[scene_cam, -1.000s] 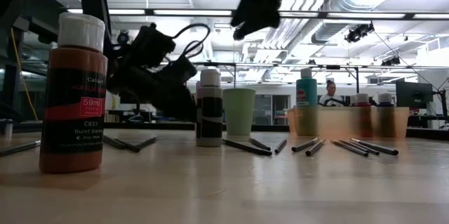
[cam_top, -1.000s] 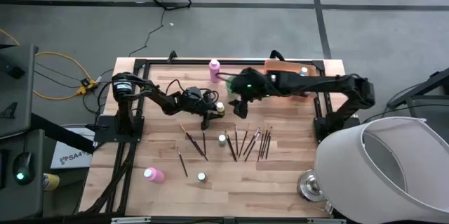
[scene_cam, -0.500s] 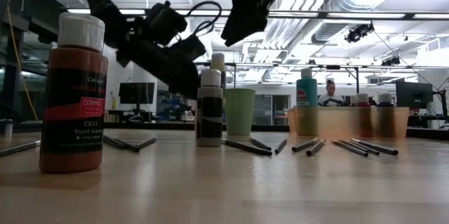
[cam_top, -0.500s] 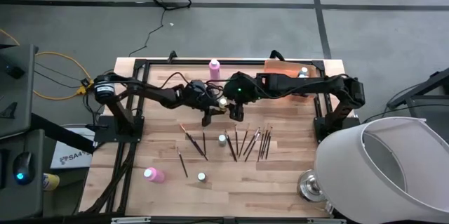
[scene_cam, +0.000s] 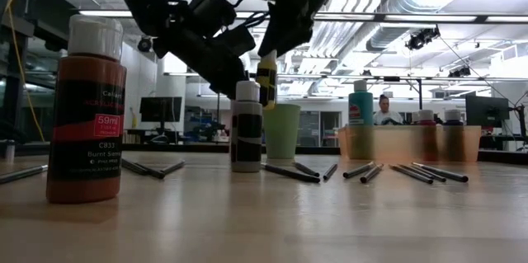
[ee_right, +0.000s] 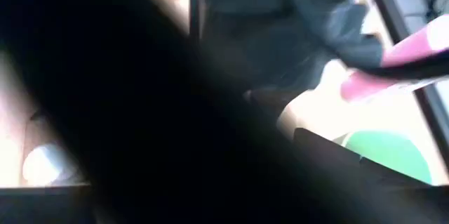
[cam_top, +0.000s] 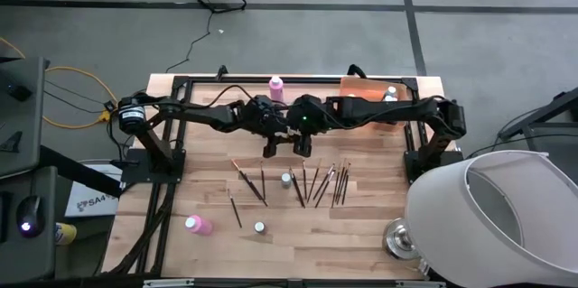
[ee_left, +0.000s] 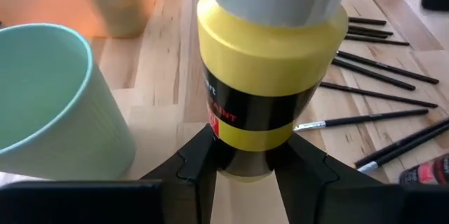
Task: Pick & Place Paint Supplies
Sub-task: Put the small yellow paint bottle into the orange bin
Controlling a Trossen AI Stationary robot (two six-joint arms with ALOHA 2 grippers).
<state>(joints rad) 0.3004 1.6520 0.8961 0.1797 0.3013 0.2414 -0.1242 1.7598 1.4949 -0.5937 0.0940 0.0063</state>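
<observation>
My left gripper (ee_left: 245,168) is shut on a yellow paint bottle (ee_left: 259,76) with a pale cap, above the table's middle (cam_top: 271,146). The low view shows that bottle (scene_cam: 266,77) in the air. My right gripper (cam_top: 304,144) hangs right beside it, and its own wrist view is blocked by dark shapes. Thin dark brushes (cam_top: 321,182) lie on the wood. Small capped bottles (cam_top: 286,180) (cam_top: 259,227) stand on their bases. One pink bottle (cam_top: 198,225) stands at the near left and another (cam_top: 276,88) stands at the far edge. My left gripper pinches the yellow bottle's lower body (ee_left: 242,157), near its base, between the two fingers (ee_left: 193,168). The fingers come slanting down from the table's left. The bottle is lifted clear of the table and stands nearly upright, cap up.
The light green cup (ee_left: 49,97) stands just behind the held bottle. The orange tray (cam_top: 366,89) at the far right holds a teal bottle (scene_cam: 360,102) and others. A brown bottle (scene_cam: 86,106) and a dark white-capped bottle (scene_cam: 246,127) stand near the low camera.
My left gripper has risen with the yellow bottle, lifting it clear of the table, and has shifted a little toward the right and far edges. My right gripper has moved toward the table's left and now hangs close beside the left gripper.
</observation>
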